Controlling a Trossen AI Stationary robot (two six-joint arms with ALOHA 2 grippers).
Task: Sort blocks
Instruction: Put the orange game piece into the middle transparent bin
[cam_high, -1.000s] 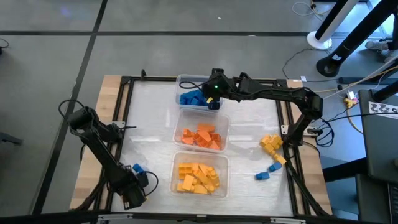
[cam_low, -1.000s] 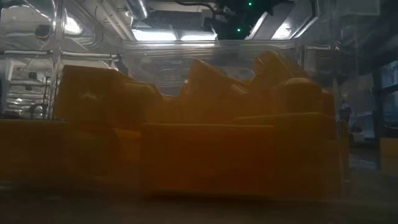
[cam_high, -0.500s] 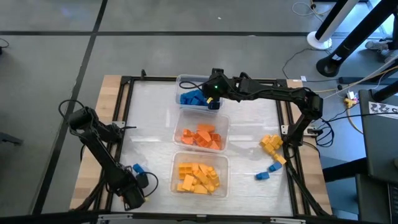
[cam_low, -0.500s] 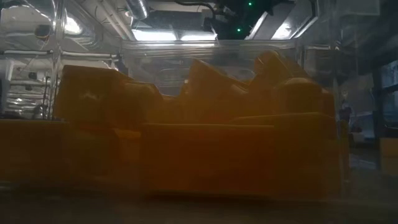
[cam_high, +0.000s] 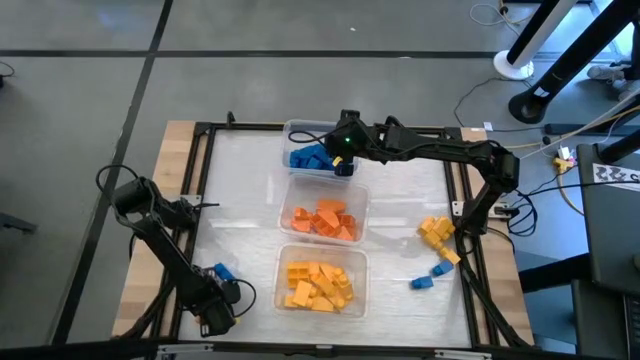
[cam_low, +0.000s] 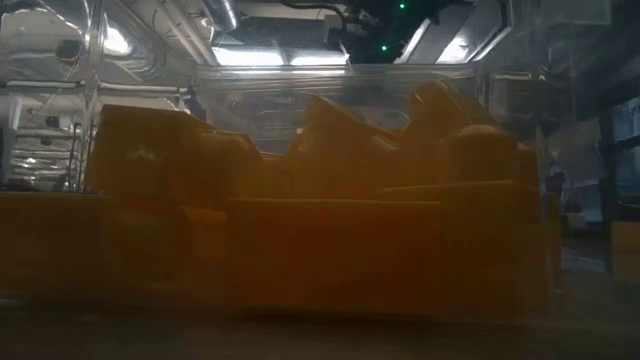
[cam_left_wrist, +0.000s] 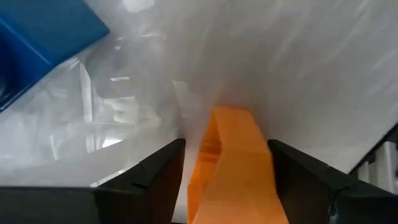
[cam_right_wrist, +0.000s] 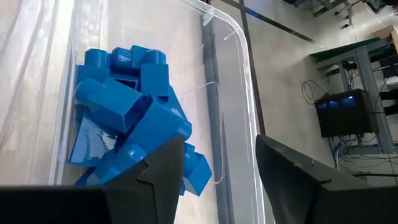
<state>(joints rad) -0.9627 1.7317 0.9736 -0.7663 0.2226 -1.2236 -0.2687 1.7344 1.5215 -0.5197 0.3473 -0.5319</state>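
Orange block (cam_left_wrist: 231, 167) cut off between left jaws

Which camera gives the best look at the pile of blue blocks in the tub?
The right wrist view: the blue blocks fill it close up inside their clear tub. The high view shows them small, partly under the right gripper. The low view doesn't show them.

Two arms, black, jointed, cabled; green light shown on right wrist. Hand (cam_high: 343, 165) fingers (cam_right_wrist: 149, 180): dark, flat, angular.
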